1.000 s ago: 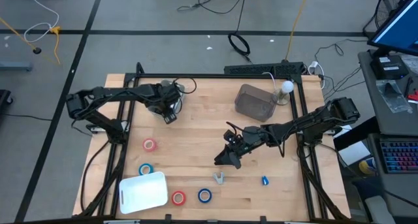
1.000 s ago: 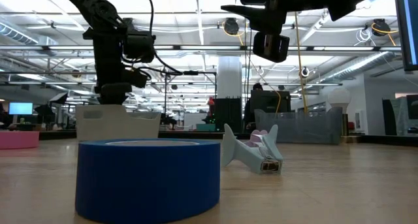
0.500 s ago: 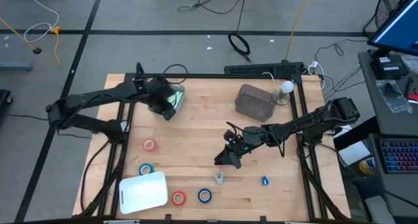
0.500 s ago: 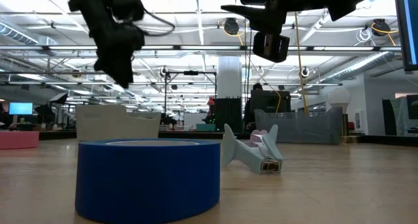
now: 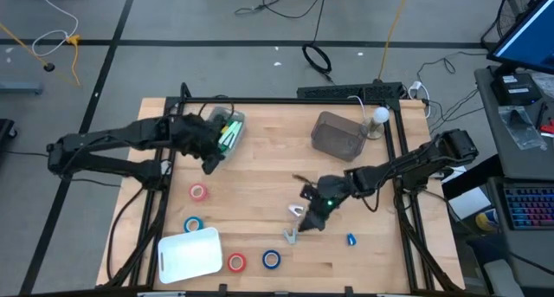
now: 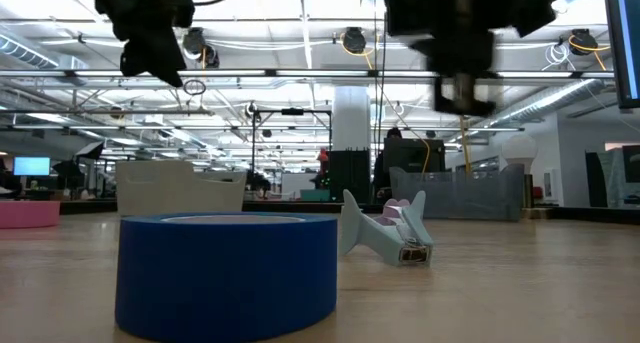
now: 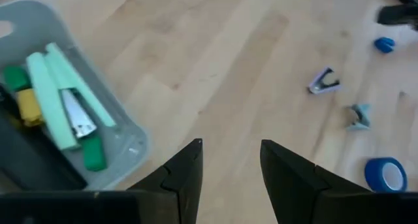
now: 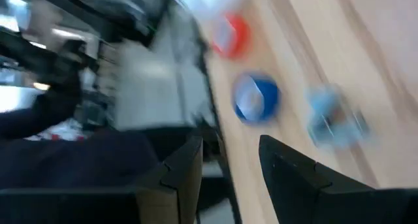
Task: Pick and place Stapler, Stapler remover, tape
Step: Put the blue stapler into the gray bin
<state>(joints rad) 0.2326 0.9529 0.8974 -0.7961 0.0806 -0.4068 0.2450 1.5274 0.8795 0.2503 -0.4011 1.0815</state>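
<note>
Pale-blue plastic marked the nearest target: a staple remover (image 5: 292,236) lay on the wooden worktop (image 5: 268,167), at roughly 7 o'clock from the right hand (image 5: 317,214) in the high view and just beside it. The right hand hung above the worktop with its fingers (image 8: 176,175) apart and nothing between them. In the low view the staple remover (image 6: 385,231) lay tipped on its side, its long axis running across that picture; its exact heading from above was too small to tell.

A second, purple staple remover (image 7: 322,82) showed in the left wrist view, lying near the right hand's reach.

The left hand (image 5: 206,151) hovered beside the clear bin (image 5: 228,128) at the 11 o'clock part of the worktop, fingers (image 7: 183,175) apart and empty. That bin (image 7: 117,129) held green staplers (image 7: 59,96). The left hand stood well apart from the pale-blue staple remover, so the right arm was judged the nearer one for that pick.

Tape rolls lay toward 7 o'clock: a pink roll (image 5: 198,191), a blue roll (image 5: 192,224), a red roll (image 5: 236,262) and a blue roll (image 5: 271,260) beside a white bin (image 5: 189,255). A small blue item (image 5: 351,239) lay at 5 o'clock; a dark bin (image 5: 336,133) sat at 1 o'clock.
</note>
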